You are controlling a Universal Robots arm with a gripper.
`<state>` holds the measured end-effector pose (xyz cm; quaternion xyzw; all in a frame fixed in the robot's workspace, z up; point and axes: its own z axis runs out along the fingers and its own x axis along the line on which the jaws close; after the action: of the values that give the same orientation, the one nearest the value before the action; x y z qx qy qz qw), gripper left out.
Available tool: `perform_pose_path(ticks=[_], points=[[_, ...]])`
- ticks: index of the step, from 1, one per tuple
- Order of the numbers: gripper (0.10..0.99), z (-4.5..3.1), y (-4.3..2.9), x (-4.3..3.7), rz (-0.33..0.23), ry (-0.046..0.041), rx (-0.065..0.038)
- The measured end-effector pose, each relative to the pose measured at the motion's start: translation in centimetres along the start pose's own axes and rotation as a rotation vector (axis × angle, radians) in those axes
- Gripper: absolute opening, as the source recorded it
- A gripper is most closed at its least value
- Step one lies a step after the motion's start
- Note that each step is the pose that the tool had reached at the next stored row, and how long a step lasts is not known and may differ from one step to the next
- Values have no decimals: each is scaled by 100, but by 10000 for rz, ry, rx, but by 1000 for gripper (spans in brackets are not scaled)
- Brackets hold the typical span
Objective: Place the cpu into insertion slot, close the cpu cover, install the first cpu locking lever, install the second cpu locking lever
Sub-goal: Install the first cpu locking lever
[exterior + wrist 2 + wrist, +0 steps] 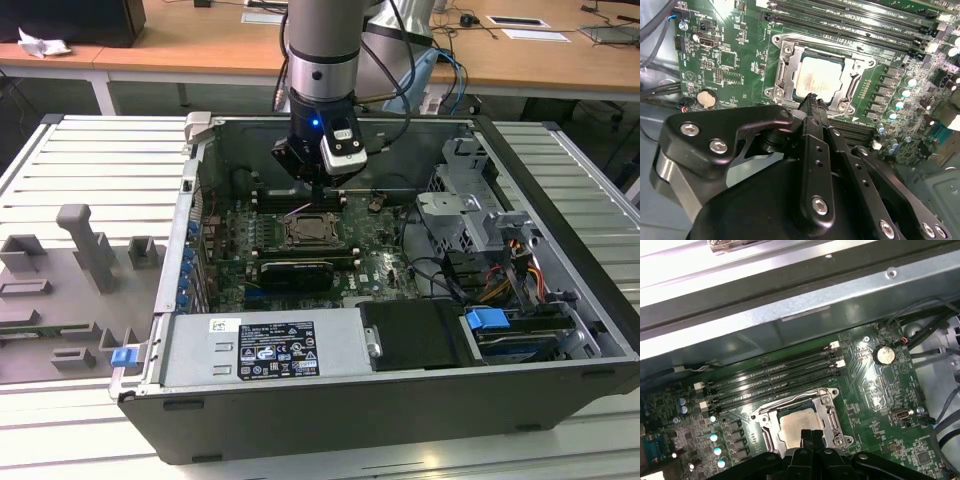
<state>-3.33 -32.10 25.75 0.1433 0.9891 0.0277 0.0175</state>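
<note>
My gripper [812, 102]: fingers pressed together, holding nothing.
Cpu [820, 80]: I see it lying flat in the insertion slot [786, 75], right under my fingertips.
Cpu cover [852, 62]: down around the chip.

The cpu [799, 427] lies in the insertion slot [828, 401], framed by the silvery cpu cover [832, 416]. The tool [810, 436], fingertips together, hangs just over the cpu's edge. Long black memory slots [775, 376] run beside the socket on the green board [875, 390].
</note>
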Motion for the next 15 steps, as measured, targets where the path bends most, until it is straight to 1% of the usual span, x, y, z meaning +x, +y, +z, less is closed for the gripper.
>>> perform_pose_path(ticks=[7, 10, 15], points=[[106, 7, -1, 1, -693, 25, -23], [106, 12, -1, 1, -1105, 28, -39], [106, 31, -1, 1, -1350, 1, -59]])
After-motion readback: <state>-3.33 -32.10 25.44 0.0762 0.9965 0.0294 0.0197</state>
